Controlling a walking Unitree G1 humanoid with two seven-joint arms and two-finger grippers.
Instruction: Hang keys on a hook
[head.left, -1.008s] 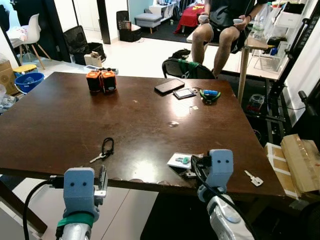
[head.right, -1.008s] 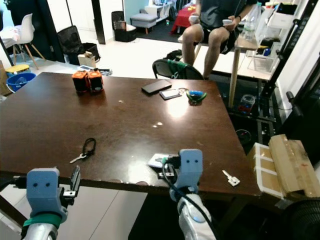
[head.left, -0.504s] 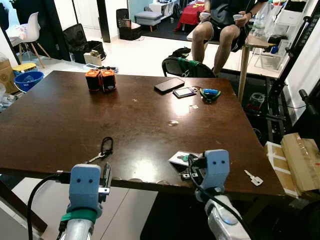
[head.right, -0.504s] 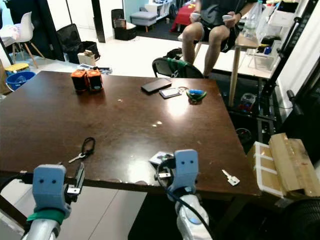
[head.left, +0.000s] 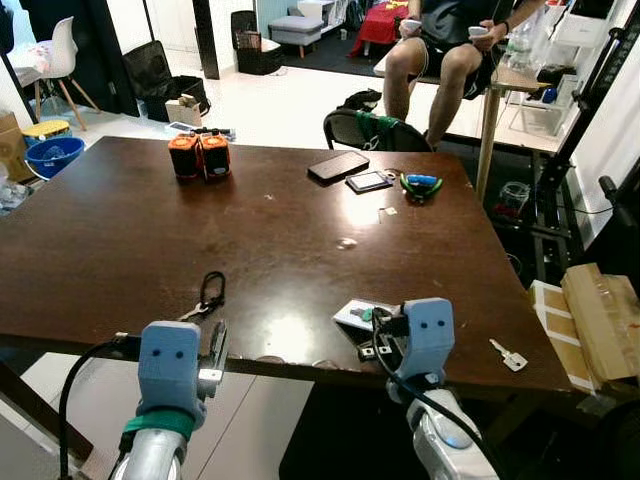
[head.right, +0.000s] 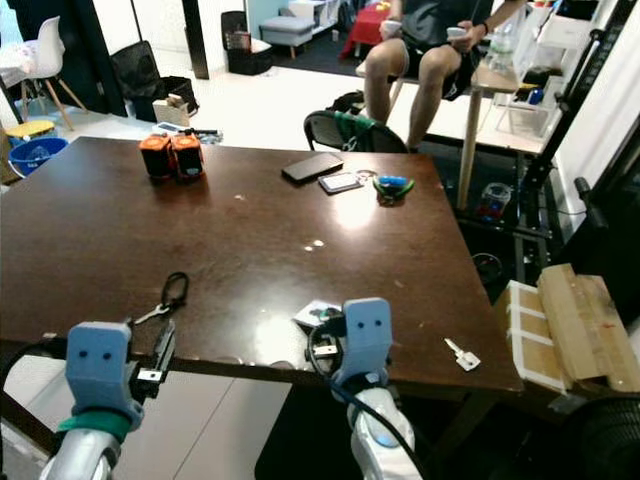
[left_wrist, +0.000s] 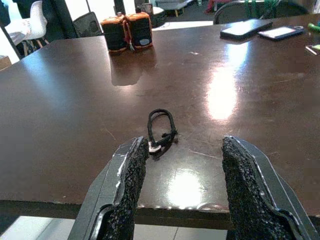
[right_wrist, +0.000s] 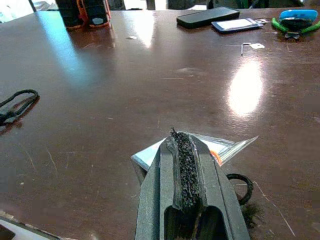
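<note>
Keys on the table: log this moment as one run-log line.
keys: on table, near front edge, ungrasped | left pincer: open, facing keys | right pincer: shut, over plastic packet | hook: unseen

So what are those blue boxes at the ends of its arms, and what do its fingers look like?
Each silver arm ends in a light-blue block with two small dark dots, trailing a black cable; the left arm has a green band beneath. The left gripper has two long black fingers with rough, grainy pads on grey backing, as does the right gripper.
</note>
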